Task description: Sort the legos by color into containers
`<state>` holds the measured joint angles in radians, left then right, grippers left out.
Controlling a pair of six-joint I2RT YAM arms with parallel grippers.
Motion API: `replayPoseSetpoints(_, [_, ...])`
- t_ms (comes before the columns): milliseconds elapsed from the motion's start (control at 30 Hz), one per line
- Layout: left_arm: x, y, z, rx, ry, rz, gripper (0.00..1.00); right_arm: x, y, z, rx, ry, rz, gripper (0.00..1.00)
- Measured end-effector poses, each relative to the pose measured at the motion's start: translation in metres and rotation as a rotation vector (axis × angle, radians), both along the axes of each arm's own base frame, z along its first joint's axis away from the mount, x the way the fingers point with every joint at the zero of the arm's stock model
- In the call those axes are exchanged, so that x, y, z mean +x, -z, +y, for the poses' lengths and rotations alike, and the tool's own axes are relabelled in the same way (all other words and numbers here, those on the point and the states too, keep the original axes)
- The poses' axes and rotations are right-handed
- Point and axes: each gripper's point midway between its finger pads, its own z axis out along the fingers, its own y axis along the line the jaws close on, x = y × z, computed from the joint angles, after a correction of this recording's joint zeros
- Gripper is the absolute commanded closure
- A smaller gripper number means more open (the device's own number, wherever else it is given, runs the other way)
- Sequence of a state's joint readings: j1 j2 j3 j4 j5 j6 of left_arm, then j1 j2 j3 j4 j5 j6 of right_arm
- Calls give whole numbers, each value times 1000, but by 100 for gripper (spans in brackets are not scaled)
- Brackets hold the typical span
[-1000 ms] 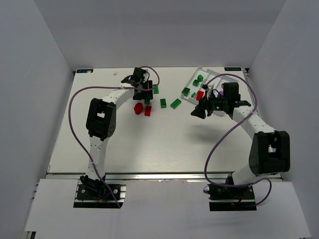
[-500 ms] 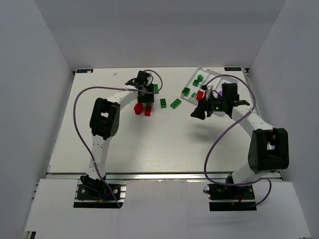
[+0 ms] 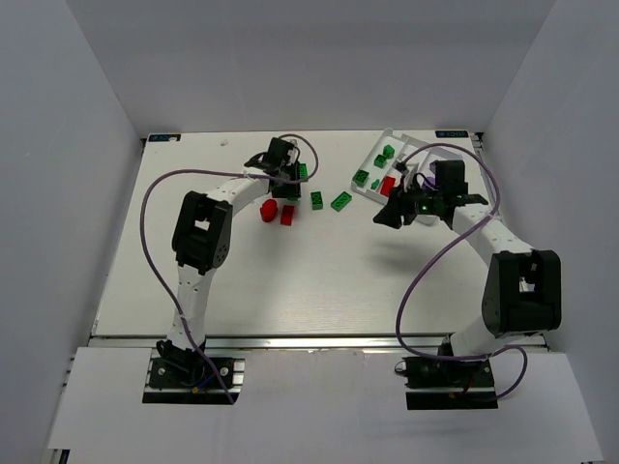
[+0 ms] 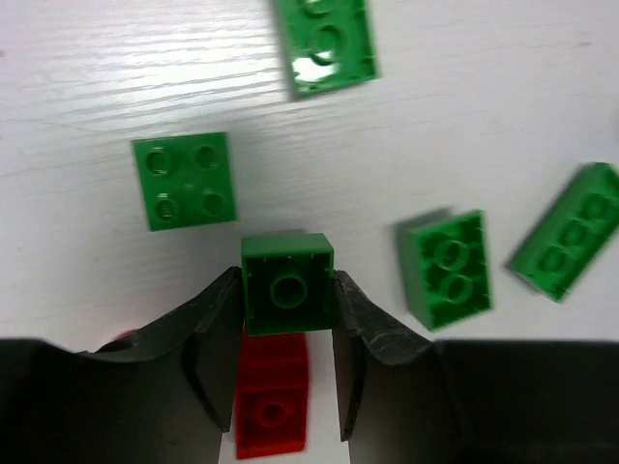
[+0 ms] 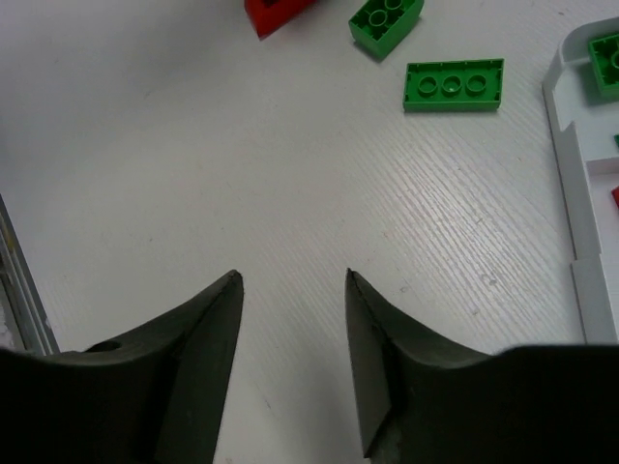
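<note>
1. At the far middle of the table (image 3: 290, 280), the left gripper (image 4: 286, 282) pinches a green brick (image 4: 287, 302). Both pads press its sides, and the face with a single ring is turned to the camera.
2. Right under that gripper lies a red brick (image 4: 271, 411), partly hidden by the held one.
3. Around it on the table are loose legos: a square green one (image 4: 184, 181) to the left, a tilted green one (image 4: 324, 43) beyond it, and two more green ones on the right, apart from the fingers.
4. The right gripper (image 5: 291, 276) hangs over bare table with its fingers spread, holding and touching nothing.
5. Ahead of it lie a flat green strip (image 5: 454, 84), well apart from the fingers, and a chunky green block (image 5: 385, 21).
6. The tray (image 5: 573, 198) is at the right gripper's right side. The top view shows green and red legos inside it.
</note>
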<state>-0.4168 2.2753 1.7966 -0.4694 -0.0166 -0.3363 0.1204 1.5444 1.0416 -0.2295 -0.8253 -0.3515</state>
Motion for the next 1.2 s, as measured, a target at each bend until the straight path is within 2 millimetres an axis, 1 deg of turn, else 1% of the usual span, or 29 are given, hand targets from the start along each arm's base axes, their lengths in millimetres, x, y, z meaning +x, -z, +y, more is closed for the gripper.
replayPoseSetpoints(33, [-1, -5, -5, -16, 8, -4, 78, 2, -2, -2, 7, 14, 3, 58])
replayPoseSetpoints(67, [-3, -11, -12, -44, 19, -7, 79, 5, -5, -6, 17, 36, 10, 74])
replayPoseSetpoints(133, [-5, -28, -28, -109, 43, -26, 80, 13, -13, -14, 43, 83, 14, 91])
replayPoseSetpoints(233, [-6, -54, -56, -221, 76, -60, 80, 31, -32, -31, 91, 166, 4, 95])
replayPoseSetpoints(333, [-7, -78, -87, -341, 109, -97, 80, 46, -52, -46, 131, 228, -15, 95])
replayPoseSetpoints(400, [-9, -90, -108, -414, 127, -107, 80, 53, -63, -54, 149, 256, -32, 95])
replayPoseSetpoints(467, [-3, -105, -133, -488, 145, -133, 79, 57, -70, -59, 166, 269, -42, 95])
replayPoseSetpoints(567, [16, -125, -169, -602, 168, -198, 77, 56, -74, -60, 181, 275, -34, 94])
replayPoseSetpoints(667, [26, -124, -195, -703, 163, -221, 77, 54, -76, -62, 190, 279, -31, 94])
replayPoseSetpoints(767, [33, -104, -209, -759, 138, -210, 78, 50, -76, -66, 202, 286, -24, 94])
replayPoseSetpoints(900, [50, -77, -224, -804, 91, -210, 78, 47, -70, -72, 214, 308, 3, 94])
replayPoseSetpoints(967, [57, -66, -227, -809, 62, -219, 78, 46, -67, -74, 221, 316, 21, 94])
replayPoseSetpoints(1033, [62, -61, -227, -809, 37, -234, 77, 45, -66, -75, 228, 318, 31, 94])
replayPoseSetpoints(1067, [64, -61, -228, -806, 28, -244, 77, 44, -66, -74, 231, 316, 36, 94])
replayPoseSetpoints(1100, [65, -59, -228, -800, 16, -250, 74, 43, -66, -74, 234, 315, 38, 94])
replayPoseSetpoints(1200, [67, -66, -231, -793, 1, -286, 70, 42, -66, -73, 241, 310, 44, 93])
